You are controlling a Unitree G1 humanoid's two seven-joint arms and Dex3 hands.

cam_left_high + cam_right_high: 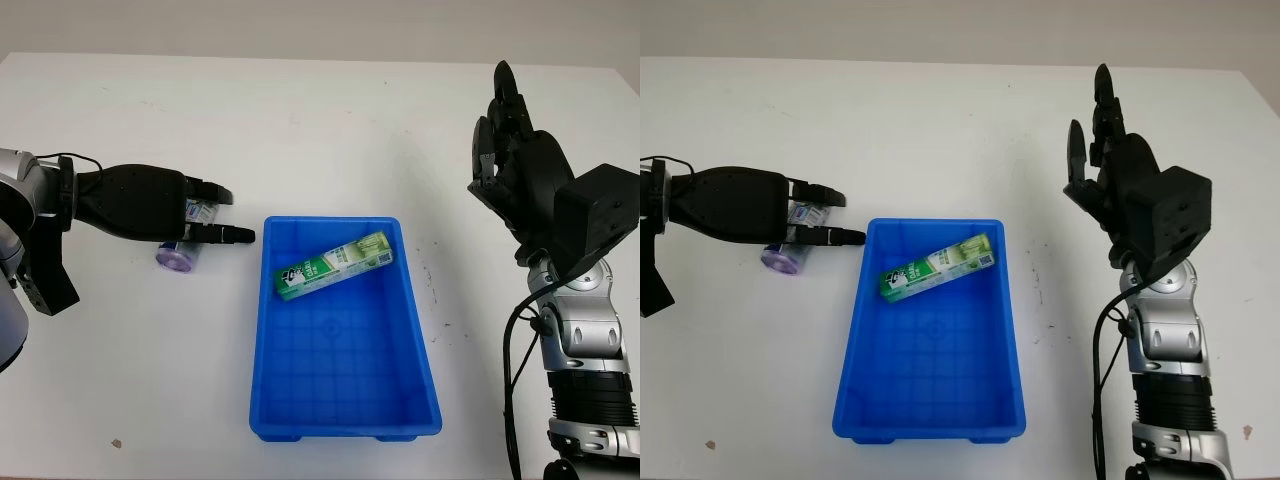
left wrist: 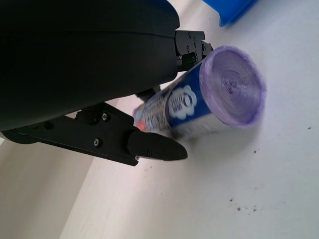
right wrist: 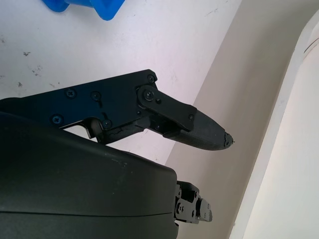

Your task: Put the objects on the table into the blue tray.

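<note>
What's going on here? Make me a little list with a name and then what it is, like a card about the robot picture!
Table: white
Blue tray: in the middle of the table
In the tray: a green box lying tilted at the far end
Left of the tray: a roll with a purple end and blue label, lying on its side
Left hand: fingers around the roll
Right hand: open, raised to the right of the tray
Left to do: the roll is not yet in the tray
</note>
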